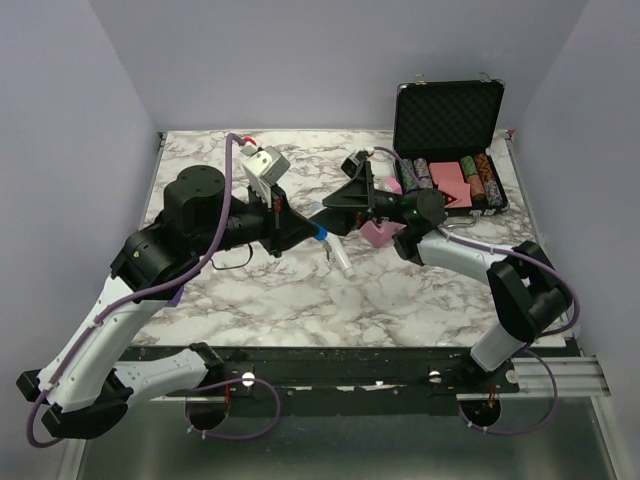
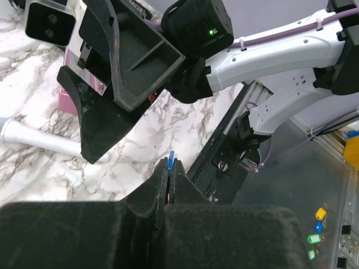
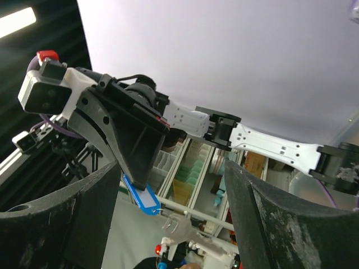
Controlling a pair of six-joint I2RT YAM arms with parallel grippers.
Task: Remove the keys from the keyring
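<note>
The left pincer [image 3: 136, 180] is clamping the keyring's blue tag [image 3: 143, 200], with the key [image 3: 170, 222] apparently dangling at its 4 o'clock. The right pincer [image 3: 171, 168] is hovering, jaws apart. Separation is looking undone.

The top view is lit softly and evenly from above. The table [image 1: 300, 300] carries only faint, blurred shadows beneath the arms [image 1: 110, 320], whose white shells show a mild sheen. In the left wrist view, the left fingers [image 2: 224, 235] fill the bottom edge as a dark, soft-focus mass, while the keyring's tag is a crisp blue sliver. The right wrist view is backlit by a bright pale wall [image 3: 224, 56], with a glaring lamp [image 3: 17, 21] in its top left corner. The right fingers [image 3: 56, 224] are underexposed, and the metal key seems out of focus.
</note>
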